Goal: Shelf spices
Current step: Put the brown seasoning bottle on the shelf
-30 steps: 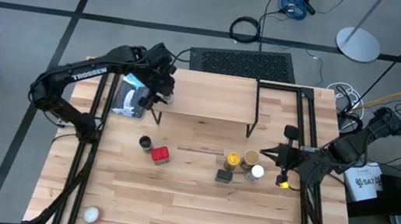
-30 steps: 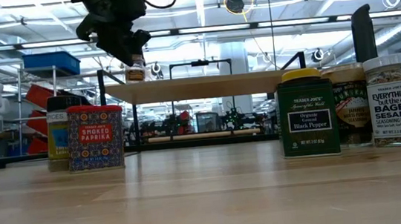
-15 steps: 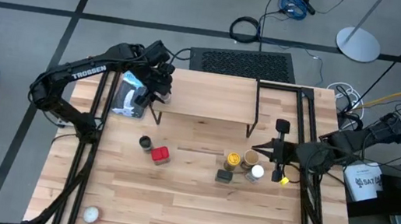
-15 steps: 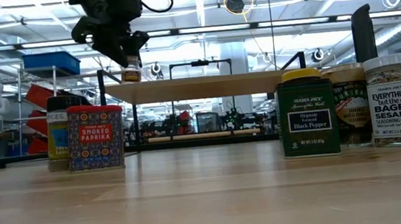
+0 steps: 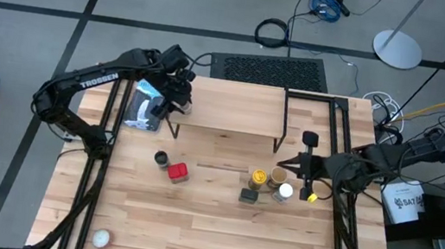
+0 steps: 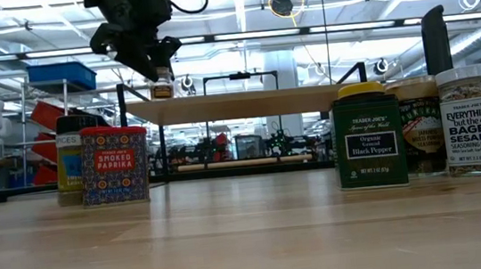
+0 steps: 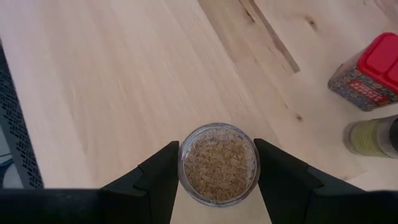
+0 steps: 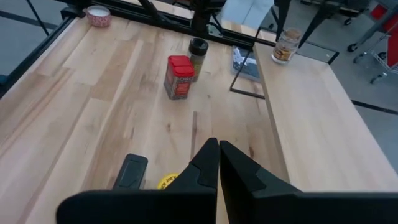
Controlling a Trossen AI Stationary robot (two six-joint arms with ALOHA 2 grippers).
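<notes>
Setting a small jar [image 7: 218, 163] on the left end of the shelf [image 5: 233, 109], left gripper [image 7: 217, 171] half-open and clasping its sides, right gripper [image 8: 219, 163] shut and empty near the table spices [image 5: 269, 186]; next, probably: release, lift clear.

Red patterned tin [image 6: 115, 165], dark green pepper tin [image 6: 369, 142], yellow lid

The right gripper [image 5: 280, 163] has shifted slightly near the white-lidded jar [image 5: 285, 190].
</notes>
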